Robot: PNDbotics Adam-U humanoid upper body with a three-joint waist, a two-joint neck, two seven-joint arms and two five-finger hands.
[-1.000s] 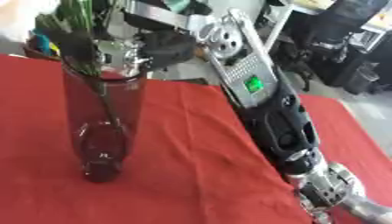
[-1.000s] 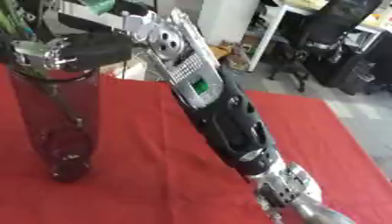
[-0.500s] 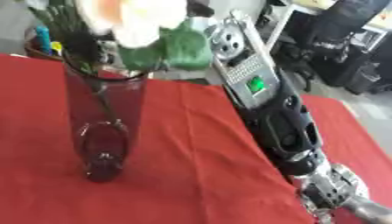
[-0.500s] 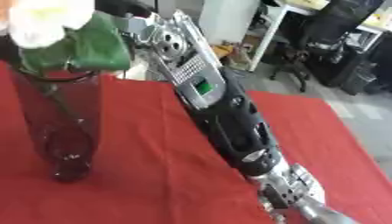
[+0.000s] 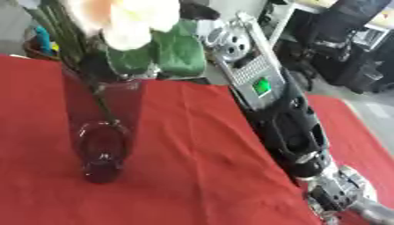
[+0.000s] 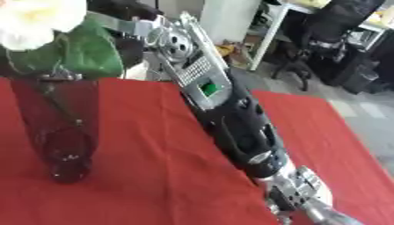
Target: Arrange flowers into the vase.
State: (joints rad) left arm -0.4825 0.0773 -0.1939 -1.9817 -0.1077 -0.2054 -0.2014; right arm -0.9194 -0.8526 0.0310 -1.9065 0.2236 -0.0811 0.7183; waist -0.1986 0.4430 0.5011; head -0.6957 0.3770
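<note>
On the left of the red cloth-covered table [image 5: 200, 176], a tall dark purple glass vase [image 5: 100, 132] stands upright, its round foot resting on the cloth. Thin green stems [image 5: 104, 103] run down inside the glass from its rim. Above the rim, at the far left, a large cream-white flower [image 5: 127, 19] with broad green leaves [image 5: 173, 52] sits at the mouth of the vase, its bloom partly cut off by the top edge of the view. My right arm [image 5: 281, 114], black with silver joints and a small green-lit panel, stretches from the near right corner diagonally up toward the flower, crossing the cloth just right of the vase. My right hand is hidden behind the leaves, so I cannot tell whether its fingers are spread or pinching anything. My left hand shows in neither view. Black office chairs [image 6: 338, 39] stand on the floor far beyond the table.
</note>
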